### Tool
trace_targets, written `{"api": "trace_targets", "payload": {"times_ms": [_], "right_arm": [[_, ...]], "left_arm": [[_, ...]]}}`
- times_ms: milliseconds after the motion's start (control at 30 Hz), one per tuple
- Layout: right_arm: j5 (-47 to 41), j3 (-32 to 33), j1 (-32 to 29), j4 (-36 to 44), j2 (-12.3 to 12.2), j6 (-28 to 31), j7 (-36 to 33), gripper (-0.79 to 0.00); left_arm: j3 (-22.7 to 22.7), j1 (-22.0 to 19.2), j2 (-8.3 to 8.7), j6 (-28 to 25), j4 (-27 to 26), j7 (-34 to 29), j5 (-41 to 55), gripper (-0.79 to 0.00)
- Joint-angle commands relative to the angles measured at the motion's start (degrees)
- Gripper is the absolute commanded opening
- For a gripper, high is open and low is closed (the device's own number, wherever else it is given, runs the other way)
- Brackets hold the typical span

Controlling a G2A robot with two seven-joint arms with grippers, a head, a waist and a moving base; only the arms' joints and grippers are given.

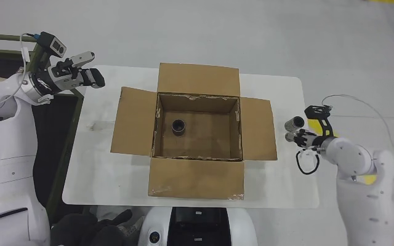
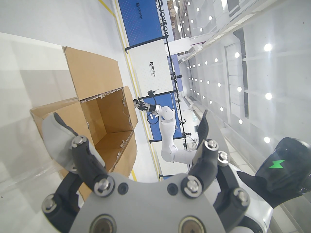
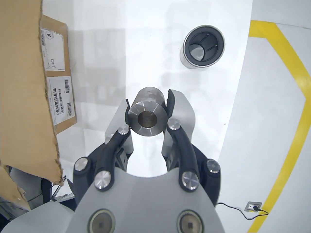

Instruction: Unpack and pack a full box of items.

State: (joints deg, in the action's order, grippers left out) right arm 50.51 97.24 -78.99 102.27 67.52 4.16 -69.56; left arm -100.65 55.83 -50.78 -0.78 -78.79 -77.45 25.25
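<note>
White surface [image 1: 283, 178] carries open cardboard box [image 1: 197, 80], flaps out; one dark ring part [image 1: 178, 127] on box floor toward its left wall. Off box's right side, right tool [image 3: 147, 109] clamps steel cylinder [image 3: 147, 118]; black-lined sleeve [image 3: 202, 47] stands upright near it on surface. At far-left corner, left tool [image 2: 128, 134] spread wide, empty

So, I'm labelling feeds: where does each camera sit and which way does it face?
Top view: above the arms, looking down at the table and open cardboard box; left arm, right arm at the sides.
Left wrist view: on that wrist, facing across the box into the hall; open left end effector shows.
Right wrist view: on that wrist, facing down at the table edge; right end effector grips a metal cylinder.
Shared: top and left wrist views show box and right arm.
</note>
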Motion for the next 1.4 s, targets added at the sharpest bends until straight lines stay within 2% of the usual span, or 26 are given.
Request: {"api": "trace_targets", "payload": {"times_ms": [0,467,1200,1233,1267,1367], "right_arm": [[0.65,-0.44,0.39,-1.26,-0.10,-0.66,0.22,-0.785],[1.98,-3.36,2.58,-9.24,-0.55,-3.00,3.41,-0.785],[4.55,-7.22,5.77,-16.21,-0.98,-6.39,7.44,-0.785],[4.42,-7.35,5.92,-16.60,-0.98,-6.47,7.61,-0.770],[4.26,-7.41,6.04,-16.97,-0.99,-6.61,7.80,-0.720],[4.09,-7.56,6.20,-17.62,-1.04,-6.80,8.43,-0.536]], "left_arm": [[0.00,0.00,0.00,0.00,0.00,0.00,0.00,0.000],[0.00,0.00,0.00,0.00,0.00,0.00,0.00,0.000],[0.00,0.00,0.00,0.00,0.00,0.00,0.00,0.000],[0.00,0.00,0.00,0.00,0.00,0.00,0.00,0.000],[0.00,0.00,0.00,0.00,0.00,0.00,0.00,0.000],[0.00,0.00,0.00,0.00,0.00,0.00,0.00,0.000]]}}
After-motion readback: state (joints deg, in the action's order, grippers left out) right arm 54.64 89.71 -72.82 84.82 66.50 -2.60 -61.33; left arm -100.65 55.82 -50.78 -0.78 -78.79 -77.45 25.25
